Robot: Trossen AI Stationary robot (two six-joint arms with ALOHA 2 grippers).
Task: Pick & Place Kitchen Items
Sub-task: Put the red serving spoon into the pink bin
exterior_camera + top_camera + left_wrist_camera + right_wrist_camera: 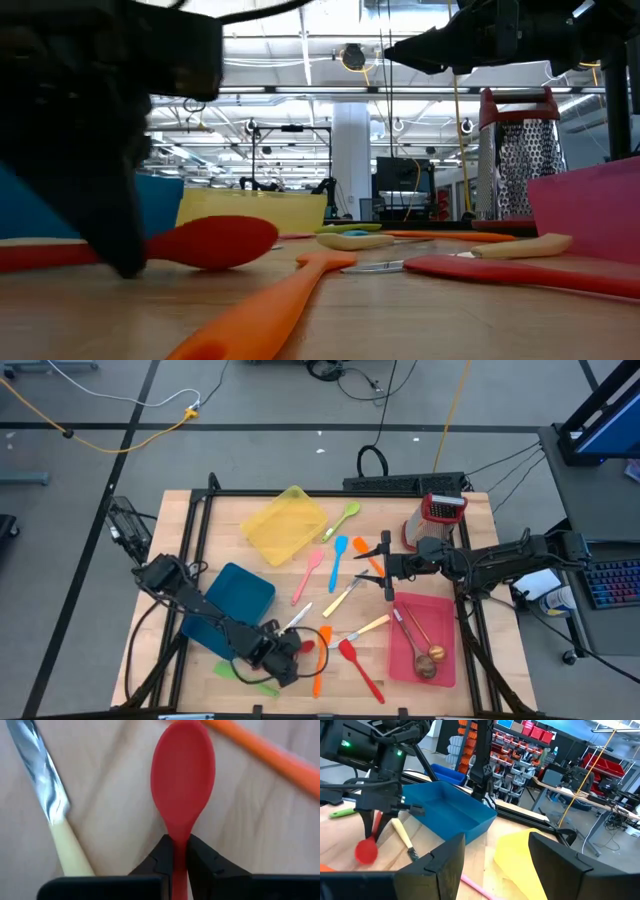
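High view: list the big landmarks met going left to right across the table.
Blue tray → left claw shut on the red spoon → yellow tray → right claw, open → red tray → box grater.

Grey floor (260,400) with cables surrounds the wooden desk (500,660). Beyond its far edge, a white pillar (352,150) and bright ceiling lights (300,70).

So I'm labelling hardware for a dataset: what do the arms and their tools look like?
Both arms are dark, nearly black, jointed links with black cables along them. The left tool ends in two black angular fingers; the right tool has broad flat black fingers. A green light glows on the left arm's wrist.
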